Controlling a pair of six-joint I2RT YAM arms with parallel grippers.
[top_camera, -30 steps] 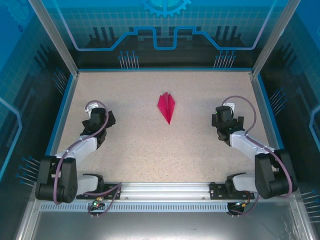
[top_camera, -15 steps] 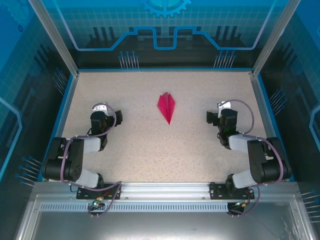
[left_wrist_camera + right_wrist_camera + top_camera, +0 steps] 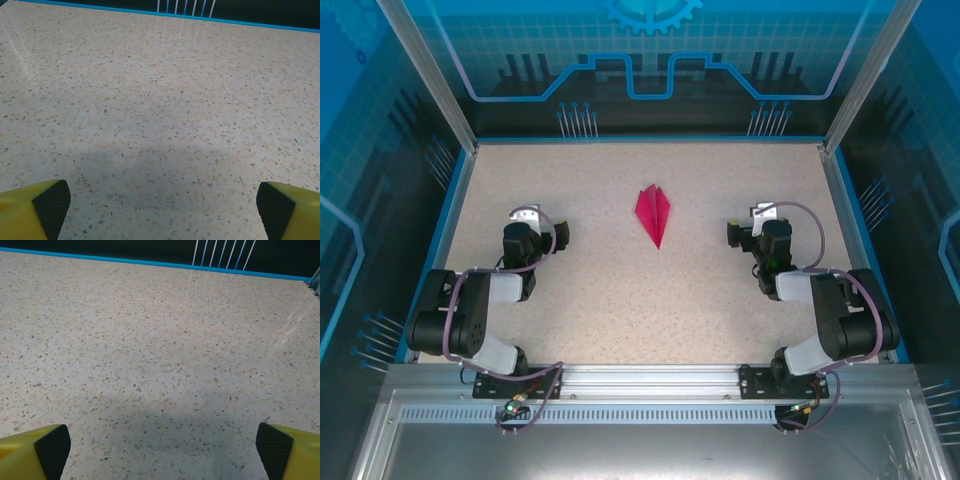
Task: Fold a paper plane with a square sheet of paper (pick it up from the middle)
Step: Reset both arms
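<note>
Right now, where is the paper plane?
In the top view the paper plane lies on the table near its middle, between the left gripper and the right gripper, touching neither.

Bright, sharp frames; soft shadow and faint glare on the table (image 3: 150, 100).

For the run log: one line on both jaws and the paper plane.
left jaws: open, empty | right jaws: open, empty | paper plane: folded, lying on table, apart from both arms
</note>
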